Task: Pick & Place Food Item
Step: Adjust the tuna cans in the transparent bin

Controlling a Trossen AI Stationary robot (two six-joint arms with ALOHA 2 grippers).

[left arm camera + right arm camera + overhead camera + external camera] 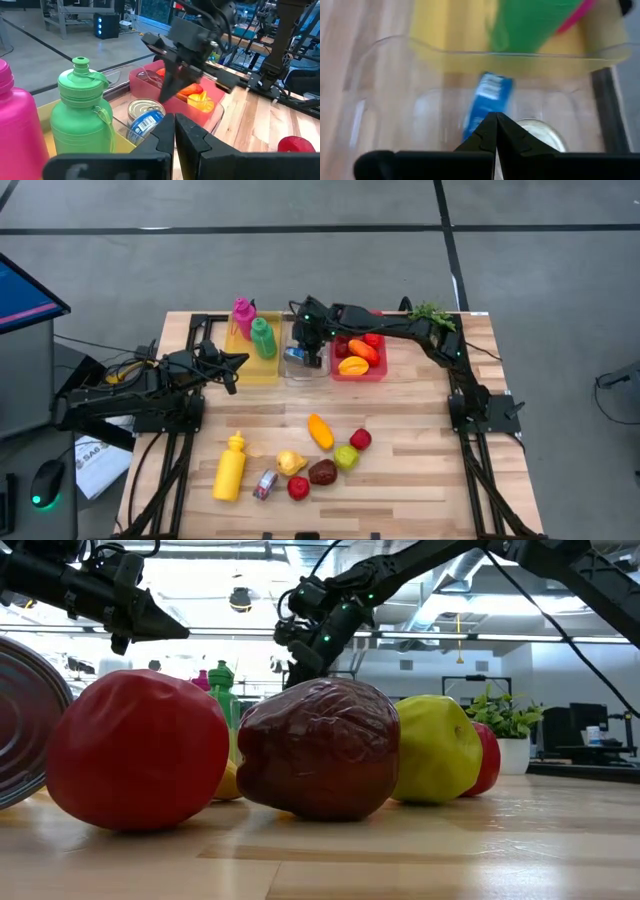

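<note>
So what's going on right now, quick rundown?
Right claw shut, empty, above the clear bin. Blue-label can lying inside it. Left claw shut, waiting beside the yellow bin. Nothing in the way.

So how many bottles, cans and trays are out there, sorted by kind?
Bottles: 3 (pink bottle, green bottle, yellow bottle)
Cans: 2 (binned can, loose can)
Trays: 3 (yellow tray, clear tray, red tray)
Total: 8

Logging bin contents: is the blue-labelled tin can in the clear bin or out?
In: the blue-labelled tin can lies inside the clear bin, below the right gripper.
</note>
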